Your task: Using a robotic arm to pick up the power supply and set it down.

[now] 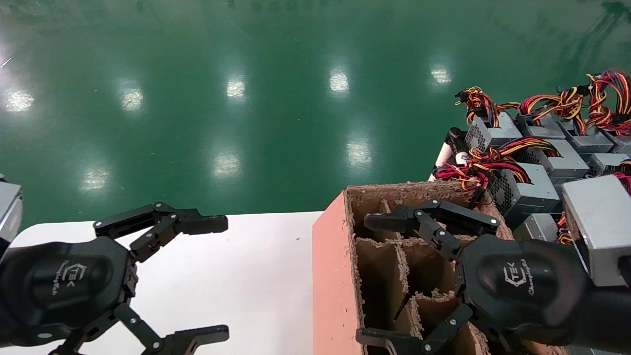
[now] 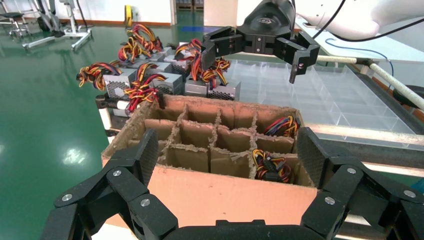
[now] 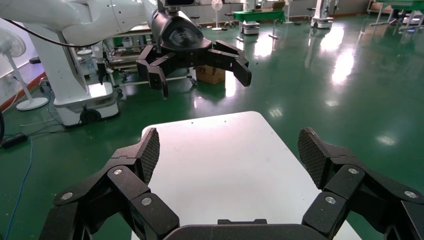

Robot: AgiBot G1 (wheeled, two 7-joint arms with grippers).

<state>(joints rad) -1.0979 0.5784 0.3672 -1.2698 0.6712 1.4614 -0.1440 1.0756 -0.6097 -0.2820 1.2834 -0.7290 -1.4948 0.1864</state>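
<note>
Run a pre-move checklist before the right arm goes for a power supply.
1. Right gripper open, empty: ok.
2. Left gripper open, hovering over the white table: ok.
3. Grey metal power supplies with red-yellow cable bundles within view right of the box: ok.
4. Brown cardboard divider box has empty cells: ok.
5. Right gripper above a supply: not ok, it hangs over the box.
6. Cables free of tangles: cannot tell.

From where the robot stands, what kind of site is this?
Likely a factory or robotics test floor: glossy green epoxy floor, power supplies with bundled cables stacked by a divided cardboard box, and another white robot base behind. Both end effectors are open and empty.
</note>
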